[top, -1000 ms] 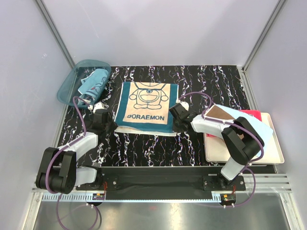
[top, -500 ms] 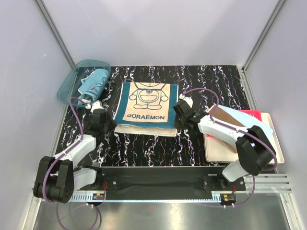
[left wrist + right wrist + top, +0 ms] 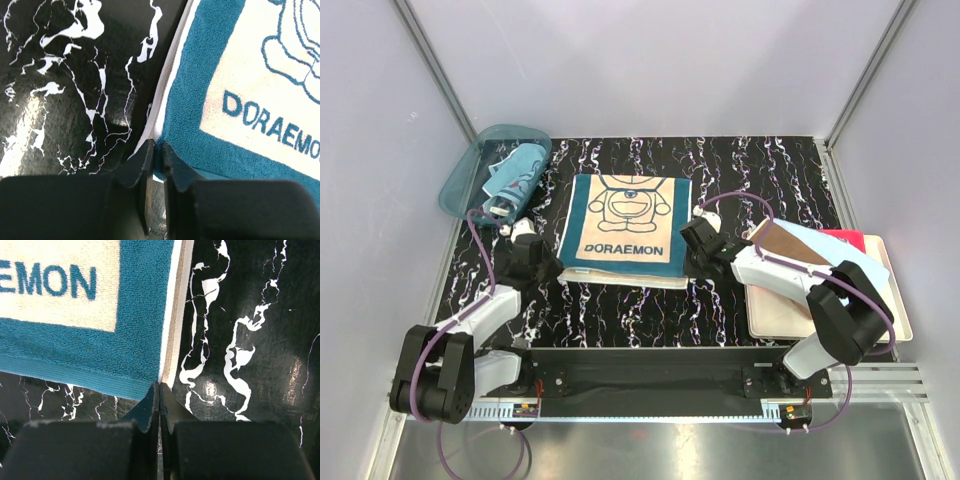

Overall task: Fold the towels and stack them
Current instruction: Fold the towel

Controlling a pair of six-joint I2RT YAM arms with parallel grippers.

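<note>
Crouching at the near corners of the teal towel [image 3: 625,225], the one printed with a cartoon figure and the word DORAEMON, I have my left jaws at its near-left corner and my right jaws at its near-right corner. The right jaws are pressed together with their tips touching the corner's edge; I cannot tell whether any cloth is caught. The left jaws show a thin slit with the white hem running toward it, and I cannot tell whether they pinch it. The towel lies flat on the black marbled desk [image 3: 760,180], a paler layer peeking out under its near edge. Beyond its left side a light blue towel [image 3: 520,170] sits crumpled in a teal basket [image 3: 465,175]. To its right, stacked towels [image 3: 835,250], light blue over red, lie on a cream tray [image 3: 885,325].
</note>
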